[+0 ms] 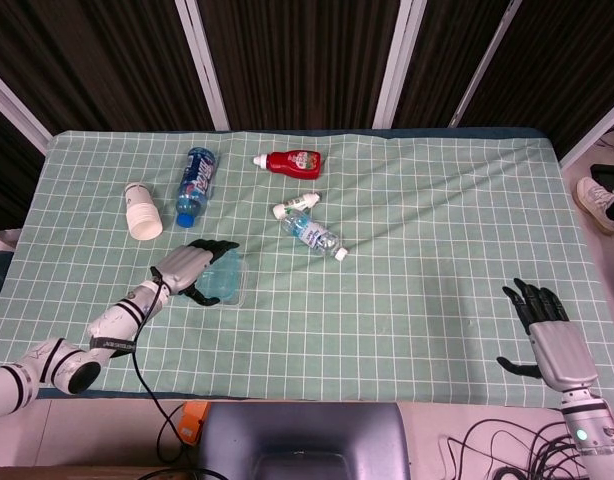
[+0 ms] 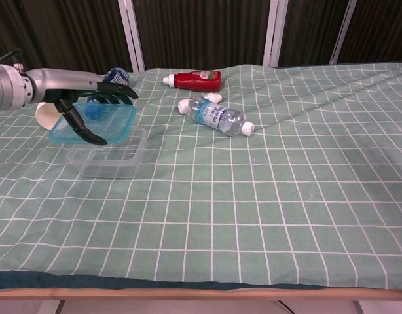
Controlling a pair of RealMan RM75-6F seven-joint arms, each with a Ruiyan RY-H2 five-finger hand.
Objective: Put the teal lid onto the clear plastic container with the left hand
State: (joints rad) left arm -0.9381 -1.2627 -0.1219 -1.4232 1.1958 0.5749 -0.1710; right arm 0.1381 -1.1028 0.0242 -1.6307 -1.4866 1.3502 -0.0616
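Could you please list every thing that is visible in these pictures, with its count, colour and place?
teal lid: 1, translucent teal, held just above the clear container
clear plastic container: 1, clear, on the table's left side, front
blue-label bottle: 1, blue cap, lying at rear left
paper cup: 1, white, lying left of that bottle
red sauce bottle: 1, red with white cap, lying at rear centre
clear water bottle: 1, clear, white cap, lying near the centre
small white bottle: 1, white, lying just behind the water bottle
tablecloth: 1, green with white grid, covering the table
left hand: 1, grey and black, holding the lid
right hand: 1, grey and black, open at the front right edge
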